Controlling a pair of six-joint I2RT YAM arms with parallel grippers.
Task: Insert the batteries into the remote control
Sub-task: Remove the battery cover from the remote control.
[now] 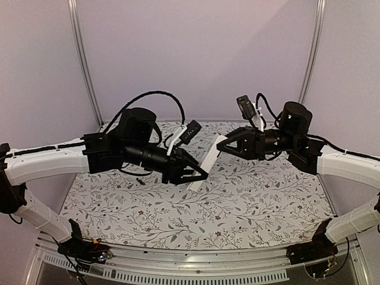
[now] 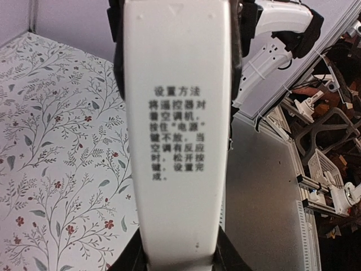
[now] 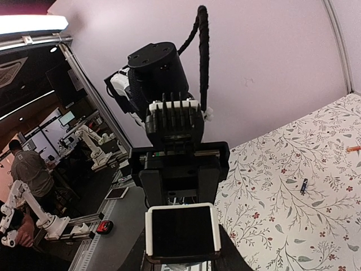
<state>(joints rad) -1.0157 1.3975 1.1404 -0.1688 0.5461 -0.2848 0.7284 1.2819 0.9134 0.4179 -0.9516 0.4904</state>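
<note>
One remote control (image 1: 205, 155), centre of frame. One battery (image 3: 303, 186) plus one small orange bit (image 3: 352, 148), right edge. Two arms (image 1: 53, 160).

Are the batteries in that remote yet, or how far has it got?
Done: the remote control is held up off the flowered cloth. In hand: the left gripper and right gripper each clamp one end. Left: one battery lies on that cloth, not loaded; whether another is inside, I cannot tell.

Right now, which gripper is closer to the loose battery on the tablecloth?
Left. The battery lies below and left of the left gripper; the right gripper is beyond the remote control.
</note>
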